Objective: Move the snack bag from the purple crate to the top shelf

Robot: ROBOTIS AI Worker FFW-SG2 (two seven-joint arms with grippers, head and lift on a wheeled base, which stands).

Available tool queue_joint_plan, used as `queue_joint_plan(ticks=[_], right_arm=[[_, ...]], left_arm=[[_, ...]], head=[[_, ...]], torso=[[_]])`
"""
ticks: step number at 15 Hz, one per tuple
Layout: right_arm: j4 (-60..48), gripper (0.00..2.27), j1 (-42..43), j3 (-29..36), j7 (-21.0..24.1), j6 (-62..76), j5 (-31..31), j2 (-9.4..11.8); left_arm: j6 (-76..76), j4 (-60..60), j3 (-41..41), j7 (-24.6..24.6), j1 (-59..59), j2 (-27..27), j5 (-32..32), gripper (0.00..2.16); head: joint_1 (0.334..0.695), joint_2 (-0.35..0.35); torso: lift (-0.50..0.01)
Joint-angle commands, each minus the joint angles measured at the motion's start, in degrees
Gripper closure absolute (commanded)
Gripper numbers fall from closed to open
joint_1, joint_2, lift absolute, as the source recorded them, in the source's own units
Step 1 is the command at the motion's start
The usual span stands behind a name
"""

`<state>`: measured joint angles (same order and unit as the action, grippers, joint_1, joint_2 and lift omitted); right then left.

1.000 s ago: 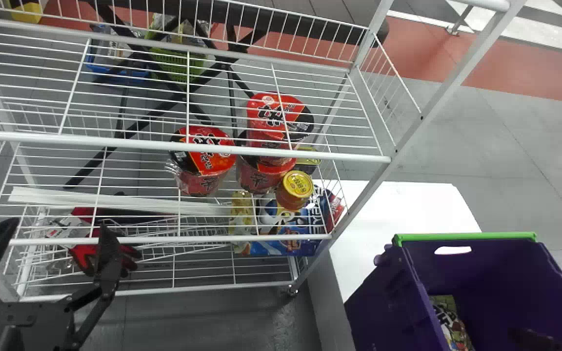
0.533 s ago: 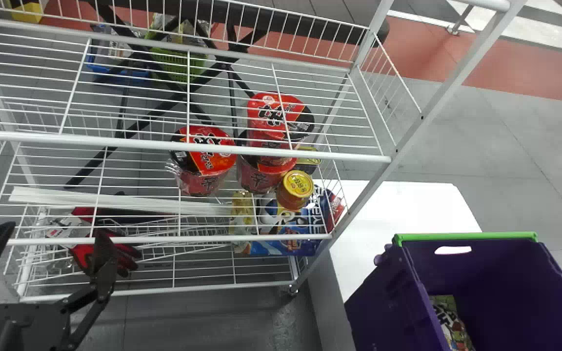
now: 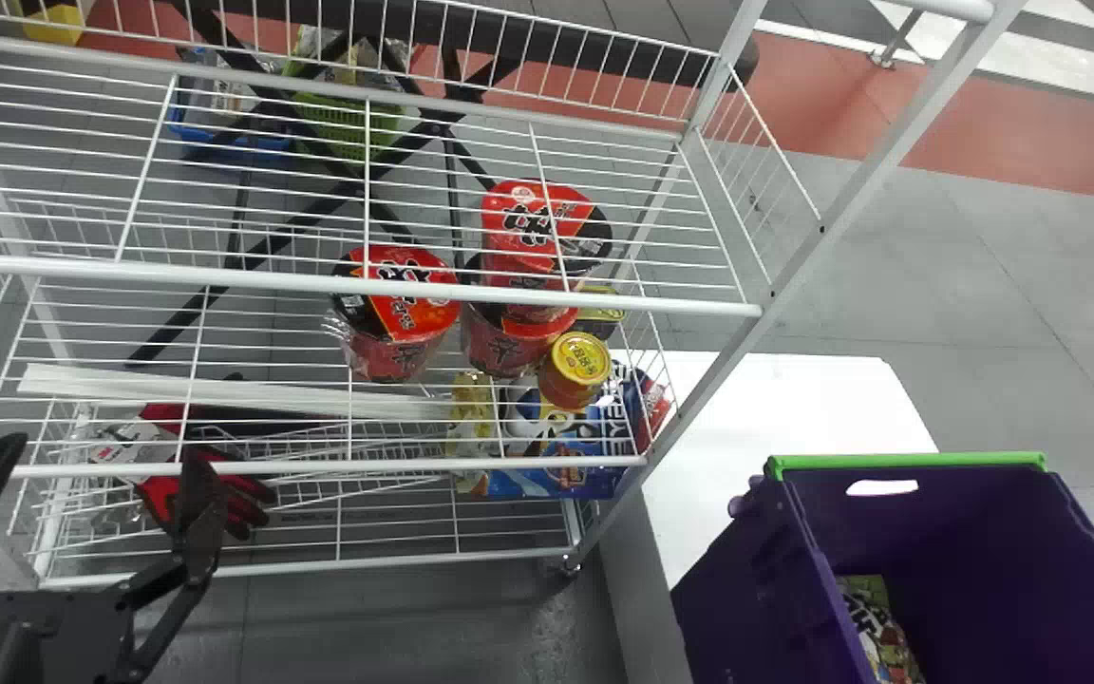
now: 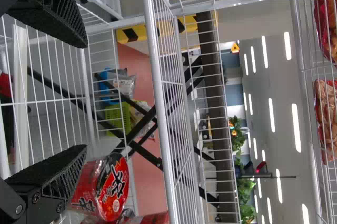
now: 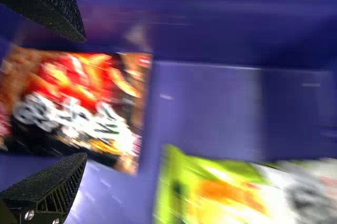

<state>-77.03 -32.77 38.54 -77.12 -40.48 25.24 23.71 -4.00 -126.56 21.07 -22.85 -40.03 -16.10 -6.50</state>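
Two red noodle cups [image 3: 520, 204], stacked; third cup [image 3: 414, 323] near them. Yellow-lidded jar [image 3: 579, 359] just beside the stack. Lower down: blue box [image 3: 518, 483], red-and-black glove [image 3: 245, 505]. White table [image 3: 803, 408]. Behind, green basket [image 3: 343, 133] near blue basket [image 3: 191, 135]. Leafy plants [image 4: 246, 197] farther off.

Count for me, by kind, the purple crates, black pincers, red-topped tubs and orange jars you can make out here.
Purple crate: 1
Black pincers: 2 (left pincer, right pincer)
Red-topped tubs: 3
Orange jar: 1
Total: 7
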Motion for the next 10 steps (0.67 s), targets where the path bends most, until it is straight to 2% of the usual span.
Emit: queue_joint_plan(ticks=[1, 10], right_arm=[[1.5, 0.00, -0.5, -0.7, 0.4, -1.7, 1.7, -0.1], [2.9, 0.08, -1.8, -2.8, 1.7, -4.1, 4.2, -0.5]], left_arm=[[0.0, 0.8, -0.5, 0.1, 0.2, 0.0, 0.3, 0.15], [1.4, 1.9, -0.5, 0.5, 1.3, 0.0, 1.6, 0.15]], head=[[0.695, -0.350], [0.695, -0.350]], torso=[[-0.448], [-0.448]])
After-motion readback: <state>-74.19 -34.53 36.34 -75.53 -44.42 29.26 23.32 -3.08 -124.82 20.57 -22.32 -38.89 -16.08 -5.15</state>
